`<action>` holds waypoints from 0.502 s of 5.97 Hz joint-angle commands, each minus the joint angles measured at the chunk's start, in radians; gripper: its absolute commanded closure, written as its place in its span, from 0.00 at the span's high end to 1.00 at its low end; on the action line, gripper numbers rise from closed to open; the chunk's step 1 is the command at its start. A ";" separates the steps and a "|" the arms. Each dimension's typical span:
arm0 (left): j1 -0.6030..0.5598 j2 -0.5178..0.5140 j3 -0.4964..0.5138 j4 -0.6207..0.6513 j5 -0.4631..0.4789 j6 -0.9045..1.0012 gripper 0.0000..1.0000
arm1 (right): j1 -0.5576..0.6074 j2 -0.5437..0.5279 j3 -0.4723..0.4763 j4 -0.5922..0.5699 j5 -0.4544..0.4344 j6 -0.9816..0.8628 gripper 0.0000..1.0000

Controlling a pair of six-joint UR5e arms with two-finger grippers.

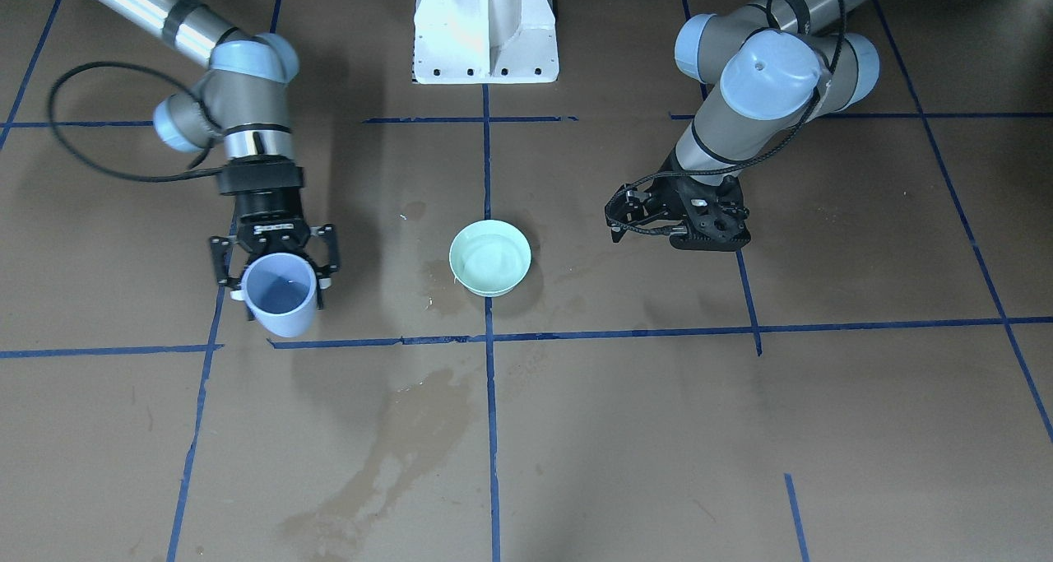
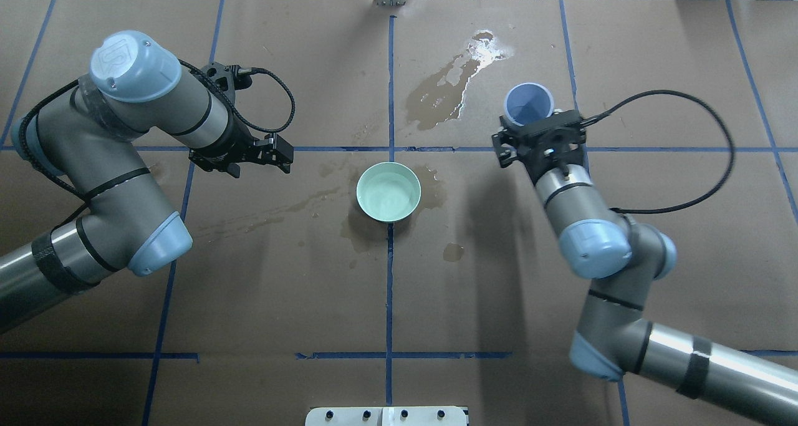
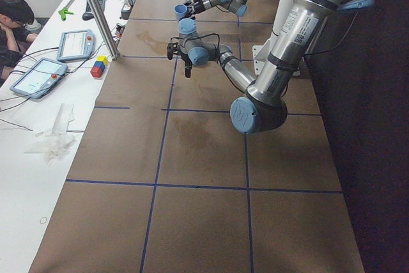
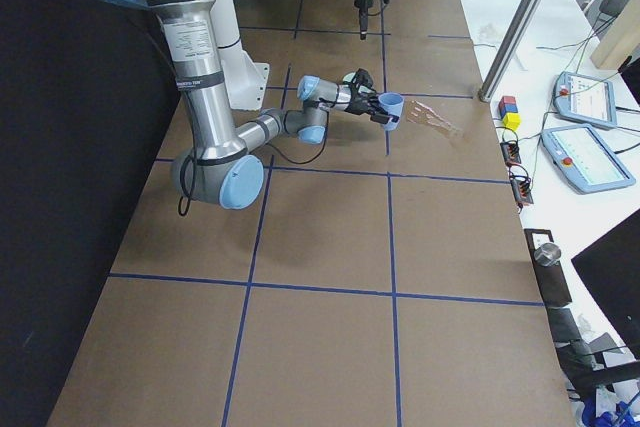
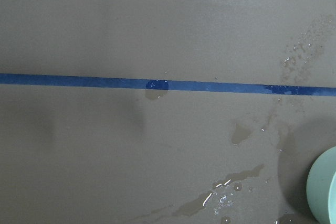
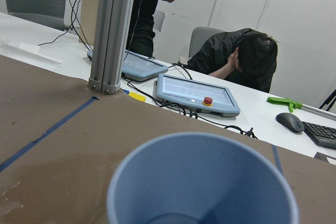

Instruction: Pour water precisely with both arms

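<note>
Right pincer is clamping a light-blue plastic cup well apart from the pale-green round bowl, which looks empty. Left pincer is hanging empty, wide open. Tilting short of the bowl risks wetting the brown-paper counter.

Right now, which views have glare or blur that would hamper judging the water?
Overhead exterior: the spilled puddle glares white at its far end. Right wrist-mounted: the blue cup is soft and out of focus, the desk behind sharp. Left wrist-mounted: small glints on the wet patch, otherwise even light.
</note>
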 commanded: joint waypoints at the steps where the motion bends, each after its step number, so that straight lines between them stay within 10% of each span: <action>1: 0.001 0.000 -0.001 0.000 -0.001 -0.001 1.00 | -0.106 0.097 -0.006 -0.221 -0.142 -0.004 0.00; 3: 0.001 0.000 -0.002 0.000 -0.001 -0.001 1.00 | -0.189 0.119 -0.008 -0.410 -0.275 -0.007 0.00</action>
